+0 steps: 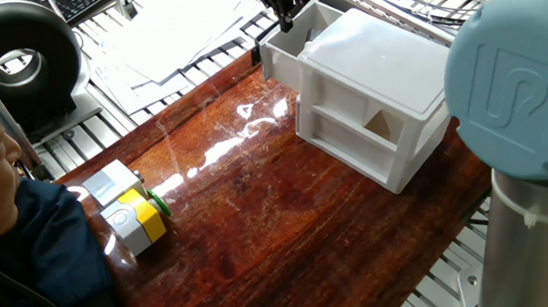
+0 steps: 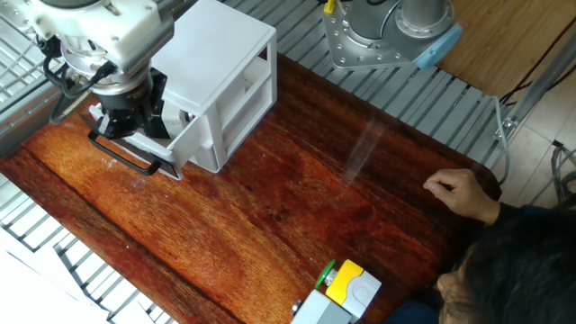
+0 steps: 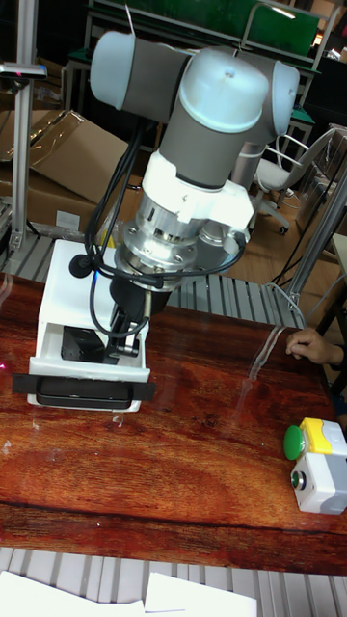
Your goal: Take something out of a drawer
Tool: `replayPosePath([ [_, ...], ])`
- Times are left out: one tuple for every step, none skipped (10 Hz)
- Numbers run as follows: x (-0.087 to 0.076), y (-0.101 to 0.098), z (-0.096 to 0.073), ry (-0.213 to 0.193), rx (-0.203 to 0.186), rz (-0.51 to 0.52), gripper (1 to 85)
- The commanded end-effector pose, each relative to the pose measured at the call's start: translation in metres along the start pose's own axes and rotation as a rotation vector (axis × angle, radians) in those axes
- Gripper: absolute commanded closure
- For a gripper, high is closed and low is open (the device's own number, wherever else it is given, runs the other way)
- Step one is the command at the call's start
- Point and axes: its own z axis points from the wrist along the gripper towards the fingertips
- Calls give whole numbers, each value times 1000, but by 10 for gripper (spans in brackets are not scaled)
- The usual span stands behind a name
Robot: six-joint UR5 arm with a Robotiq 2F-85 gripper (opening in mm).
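The white cabinet stands at the table's far side with its upper drawer pulled out; a black handle runs along the drawer's front. A dark boxy shape, the something, lies in the drawer's left part in the tall view; its red knob does not show. My gripper points straight down with its dark fingers inside the drawer, just right of that shape. The wrist and the drawer walls hide the fingertips, so their spacing is unclear.
A grey-and-yellow block with a green knob sits near the table's edge by a seated person. The person's hand rests on the wood. Papers and a black round device lie beyond the table.
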Motion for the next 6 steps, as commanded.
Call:
replayPosePath([
  [-5,-6,6,-23,12,-13,847],
  [-5,-7,6,-26,14,-10,847],
  [-5,-9,5,-26,25,-8,847],
  [-5,-15,5,-24,43,-8,847],
  [-5,-18,3,-23,57,-5,847],
  [-4,-23,1,-19,73,-1,847],
])
